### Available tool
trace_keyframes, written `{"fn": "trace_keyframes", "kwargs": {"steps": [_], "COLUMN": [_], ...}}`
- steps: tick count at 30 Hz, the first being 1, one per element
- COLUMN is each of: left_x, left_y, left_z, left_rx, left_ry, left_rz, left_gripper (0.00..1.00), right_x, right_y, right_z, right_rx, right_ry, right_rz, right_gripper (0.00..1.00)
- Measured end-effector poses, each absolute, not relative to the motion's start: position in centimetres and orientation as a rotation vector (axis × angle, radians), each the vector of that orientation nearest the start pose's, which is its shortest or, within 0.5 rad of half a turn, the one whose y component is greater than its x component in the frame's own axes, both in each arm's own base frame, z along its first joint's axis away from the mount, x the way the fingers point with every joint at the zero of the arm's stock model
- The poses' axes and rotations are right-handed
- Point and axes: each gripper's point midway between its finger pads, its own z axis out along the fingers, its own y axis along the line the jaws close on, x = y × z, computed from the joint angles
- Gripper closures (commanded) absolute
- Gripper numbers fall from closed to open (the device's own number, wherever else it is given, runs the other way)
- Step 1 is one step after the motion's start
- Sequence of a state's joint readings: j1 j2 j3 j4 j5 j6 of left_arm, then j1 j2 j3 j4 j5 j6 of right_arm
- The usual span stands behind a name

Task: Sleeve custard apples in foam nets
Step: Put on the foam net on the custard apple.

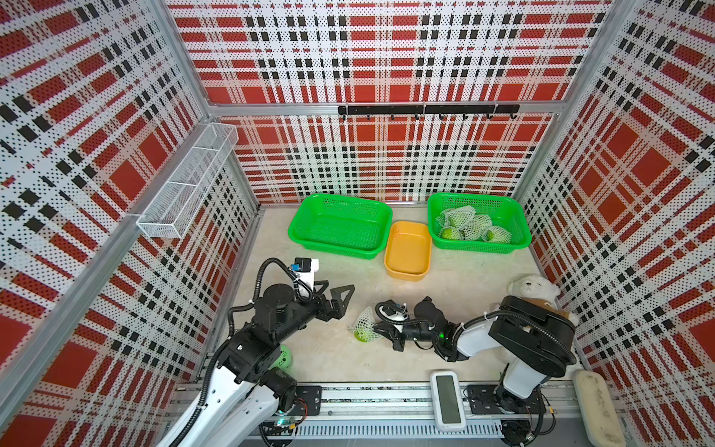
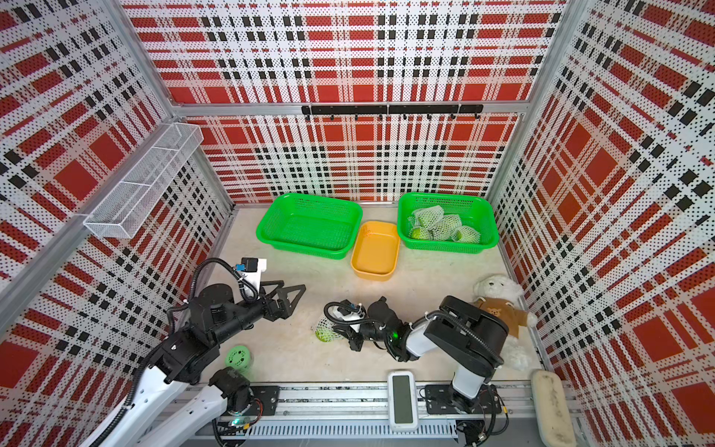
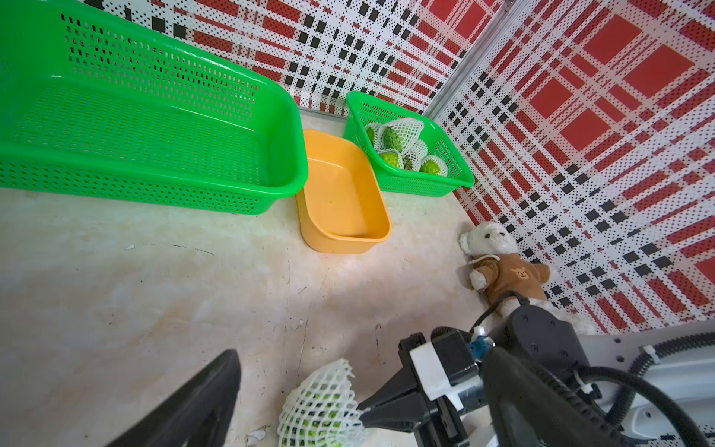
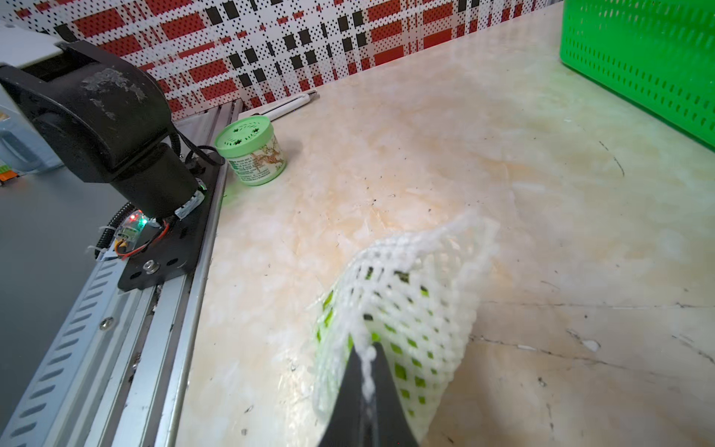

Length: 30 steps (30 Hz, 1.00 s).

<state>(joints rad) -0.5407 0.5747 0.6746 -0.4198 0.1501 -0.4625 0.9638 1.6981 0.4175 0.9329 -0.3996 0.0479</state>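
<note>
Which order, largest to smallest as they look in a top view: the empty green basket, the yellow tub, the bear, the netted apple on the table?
1. Empty green basket.
2. Yellow tub and bear: unsure, because the right arm hides much of the bear.
3. Netted apple.

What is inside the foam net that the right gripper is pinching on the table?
A green custard apple shows through the holes of the foam net. The right gripper, shut, pinches the net's edge. The mesh hides most of the fruit's skin.
</note>
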Motion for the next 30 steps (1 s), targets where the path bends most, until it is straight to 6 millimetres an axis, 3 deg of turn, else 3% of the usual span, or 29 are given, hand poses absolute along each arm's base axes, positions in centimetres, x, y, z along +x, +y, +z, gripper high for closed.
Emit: {"fn": "trace_keyframes", "kwargs": {"steps": [9,21,26,30], "left_x": [21.1,17.5,16.1,16.2], "left_y": [-16.7,-19.1,-19.6,-19.1], "left_z": [24.2,17.9,15.2,14.5], "left_rx": [0.216,0.4,0.454,0.427], "left_ry": [1.977,1.934,1.9,1.88], "left_rz": [-0.831,-0.829,-0.792,-0.74], "left_gripper": [0.01,0.01,0.01,0.01], "right_x": [16.8,17.2,17.1,17.2], "right_y": [38.9,40.1,39.9,39.7], "right_z": [10.3,10.2,9.2,8.5], "right_rx": [-1.174,-1.179,-1.192,-1.199], "right_ry": [1.552,1.569,1.612,1.645], "right_rz": [1.125,1.141,1.128,1.105], "right_gripper": [1.0,1.0,0.84,0.63]}}
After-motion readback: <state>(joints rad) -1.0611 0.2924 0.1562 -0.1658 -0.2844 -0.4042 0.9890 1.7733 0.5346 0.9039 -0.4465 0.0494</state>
